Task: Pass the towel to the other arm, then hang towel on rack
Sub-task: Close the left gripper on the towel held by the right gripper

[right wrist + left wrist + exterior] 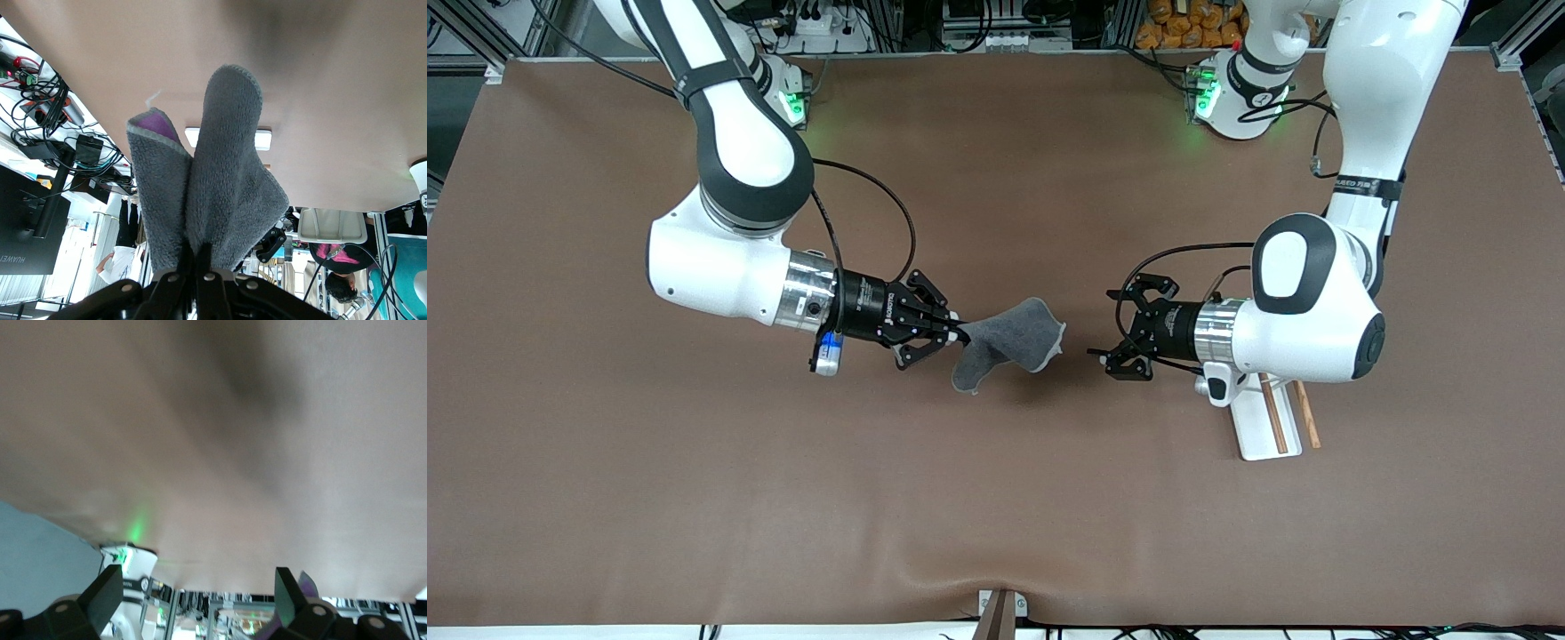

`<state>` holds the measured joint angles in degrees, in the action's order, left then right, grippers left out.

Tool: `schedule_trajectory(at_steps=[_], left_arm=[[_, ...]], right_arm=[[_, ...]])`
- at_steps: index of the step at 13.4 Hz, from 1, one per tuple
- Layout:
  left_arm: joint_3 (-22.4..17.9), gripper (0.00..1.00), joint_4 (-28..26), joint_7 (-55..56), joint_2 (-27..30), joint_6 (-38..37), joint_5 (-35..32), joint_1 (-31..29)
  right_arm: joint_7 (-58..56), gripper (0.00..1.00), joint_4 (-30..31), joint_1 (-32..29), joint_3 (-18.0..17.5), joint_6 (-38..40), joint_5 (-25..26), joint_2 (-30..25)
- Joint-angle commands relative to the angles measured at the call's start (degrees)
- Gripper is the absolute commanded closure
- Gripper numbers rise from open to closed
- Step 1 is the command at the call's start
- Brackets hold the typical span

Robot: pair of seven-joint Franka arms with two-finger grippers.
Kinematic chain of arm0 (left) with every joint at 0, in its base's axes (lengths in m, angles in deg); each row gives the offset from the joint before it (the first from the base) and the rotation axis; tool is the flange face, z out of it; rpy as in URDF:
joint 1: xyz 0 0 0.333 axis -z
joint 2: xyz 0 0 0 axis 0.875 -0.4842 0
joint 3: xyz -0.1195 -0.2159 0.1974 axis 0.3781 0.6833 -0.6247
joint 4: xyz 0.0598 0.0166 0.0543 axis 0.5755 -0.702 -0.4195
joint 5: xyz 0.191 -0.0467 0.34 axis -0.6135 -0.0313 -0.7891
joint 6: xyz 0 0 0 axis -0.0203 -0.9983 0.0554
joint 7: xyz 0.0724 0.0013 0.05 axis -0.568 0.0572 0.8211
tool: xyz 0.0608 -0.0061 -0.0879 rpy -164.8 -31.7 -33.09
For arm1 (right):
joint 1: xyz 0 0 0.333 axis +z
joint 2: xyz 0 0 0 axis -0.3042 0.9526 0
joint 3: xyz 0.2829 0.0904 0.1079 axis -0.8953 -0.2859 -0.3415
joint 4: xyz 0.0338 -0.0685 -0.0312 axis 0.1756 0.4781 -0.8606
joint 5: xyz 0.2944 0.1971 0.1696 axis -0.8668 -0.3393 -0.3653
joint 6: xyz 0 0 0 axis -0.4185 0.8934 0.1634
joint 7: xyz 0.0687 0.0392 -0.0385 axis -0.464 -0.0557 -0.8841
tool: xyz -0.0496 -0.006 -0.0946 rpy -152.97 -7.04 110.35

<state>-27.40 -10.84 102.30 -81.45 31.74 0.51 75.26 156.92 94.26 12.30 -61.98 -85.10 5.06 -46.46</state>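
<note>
My right gripper (959, 336) pinches the towel (1009, 348) in the air over mid-table, fingers clamped on its corner; my left gripper (1104, 354) faces it, fingers wide and empty, apart from the cloth; handover not yet made; hanging on the rack (1267, 428) remains.

The towel (1009, 342) is fuzzy grey cloth, the rack (1267, 427) apparently smooth white plastic with wooden rods.
</note>
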Motion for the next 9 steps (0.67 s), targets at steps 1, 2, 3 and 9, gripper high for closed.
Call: schedule_trajectory(at_steps=[1, 2, 3, 9], left_arm=[[0.18, 0.00, 1.19, 1.42, -0.48, -0.06, 3.35, 0.02], [0.18, 0.01, 1.19, 1.42, -0.57, -0.06, 4.23, -0.07], [0.18, 0.02, 1.19, 1.42, -0.92, 0.03, 5.02, 0.02], [0.18, 0.10, 1.37, 2.82, -1.89, 2.66, 10.03, 0.55]], right_arm=[[1.03, 1.00, -1.41, 0.67, 0.52, -0.07, -1.28, 0.68], [1.03, 1.00, -1.41, 0.67, 0.52, -0.07, -1.28, 0.68], [1.03, 1.00, -1.50, 0.67, 0.52, -0.07, -1.28, 0.68], [0.85, 1.00, -1.50, 0.67, 0.52, -0.07, -1.19, 0.68]])
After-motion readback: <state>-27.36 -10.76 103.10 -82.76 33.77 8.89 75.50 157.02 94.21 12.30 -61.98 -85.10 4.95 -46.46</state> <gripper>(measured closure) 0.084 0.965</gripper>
